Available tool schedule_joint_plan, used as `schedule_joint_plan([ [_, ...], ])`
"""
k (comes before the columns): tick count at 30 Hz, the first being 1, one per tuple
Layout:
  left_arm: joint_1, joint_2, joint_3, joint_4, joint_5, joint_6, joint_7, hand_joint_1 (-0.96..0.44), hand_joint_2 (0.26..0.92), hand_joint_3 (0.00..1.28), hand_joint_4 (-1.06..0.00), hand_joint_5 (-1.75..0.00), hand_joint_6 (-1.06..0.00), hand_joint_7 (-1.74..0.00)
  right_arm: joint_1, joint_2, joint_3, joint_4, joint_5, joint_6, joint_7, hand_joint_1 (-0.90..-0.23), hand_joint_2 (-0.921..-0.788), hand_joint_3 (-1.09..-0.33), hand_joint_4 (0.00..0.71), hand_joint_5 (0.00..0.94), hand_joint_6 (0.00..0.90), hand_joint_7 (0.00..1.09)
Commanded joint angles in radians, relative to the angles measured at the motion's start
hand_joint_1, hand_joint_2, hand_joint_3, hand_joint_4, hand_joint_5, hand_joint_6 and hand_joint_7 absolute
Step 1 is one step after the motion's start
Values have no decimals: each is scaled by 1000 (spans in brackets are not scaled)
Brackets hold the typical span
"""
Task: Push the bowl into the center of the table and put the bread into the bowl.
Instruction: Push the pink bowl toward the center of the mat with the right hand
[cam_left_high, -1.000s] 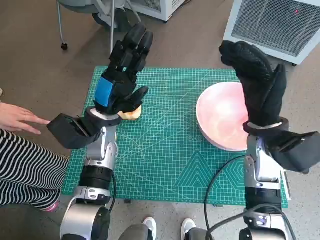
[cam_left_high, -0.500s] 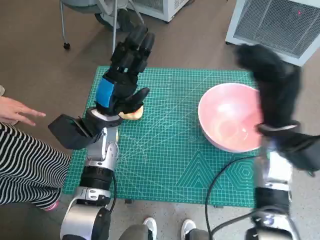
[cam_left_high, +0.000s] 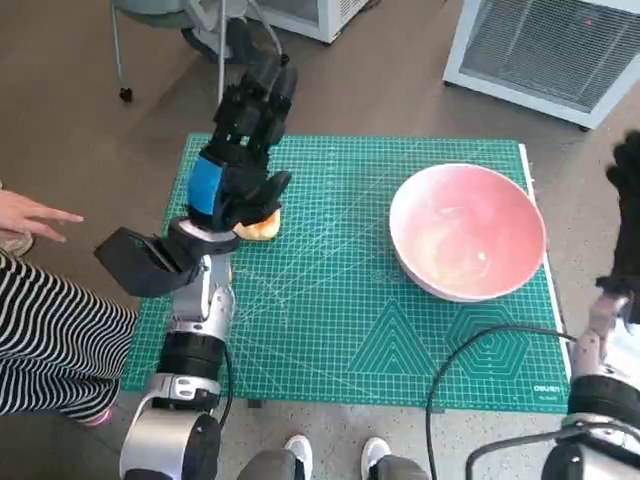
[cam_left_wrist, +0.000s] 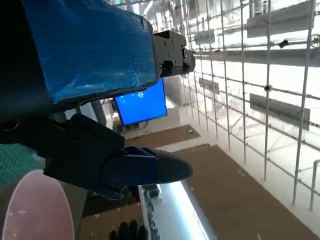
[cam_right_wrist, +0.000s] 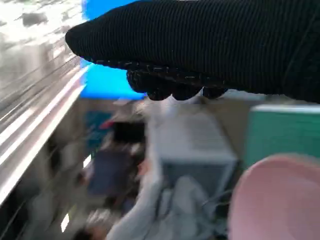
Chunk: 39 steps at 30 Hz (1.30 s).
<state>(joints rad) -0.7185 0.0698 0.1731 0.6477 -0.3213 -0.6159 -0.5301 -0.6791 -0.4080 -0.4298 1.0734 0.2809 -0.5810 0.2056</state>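
On the table's right side sits the pink bowl (cam_left_high: 466, 231), off-centre; the bread (cam_left_high: 262, 226) lies under the left hand (cam_left_high: 236, 165), fingers spread, empty. Right hand (cam_left_high: 628, 215), grip unclear, hangs outside: a hard shove could overshoot.

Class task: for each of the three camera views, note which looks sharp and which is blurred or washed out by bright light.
Head view: sharp; the mat grid and pink bowl read clearly. Left wrist view: the left hand is crisp, but the background beyond it is washed out by bright light. Right wrist view: heavily blurred, with the background smeared; only the right hand shows its knit texture.
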Motion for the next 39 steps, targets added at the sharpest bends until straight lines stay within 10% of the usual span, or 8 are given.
schedule_joint_plan([
  [1,7,5,4,-2,1,-14,0,-725,921,349,-74,-1,1,-324,-5,-3,-15,94,4,39,-21,-624,-921,-873,76,0,-1,335],
  [39,40,47,8,-29,-3,8,-3,-723,921,340,-41,-1,1,-326,-22,75,27,209,-53,116,-54,-615,-921,-896,62,2,21,285],
])
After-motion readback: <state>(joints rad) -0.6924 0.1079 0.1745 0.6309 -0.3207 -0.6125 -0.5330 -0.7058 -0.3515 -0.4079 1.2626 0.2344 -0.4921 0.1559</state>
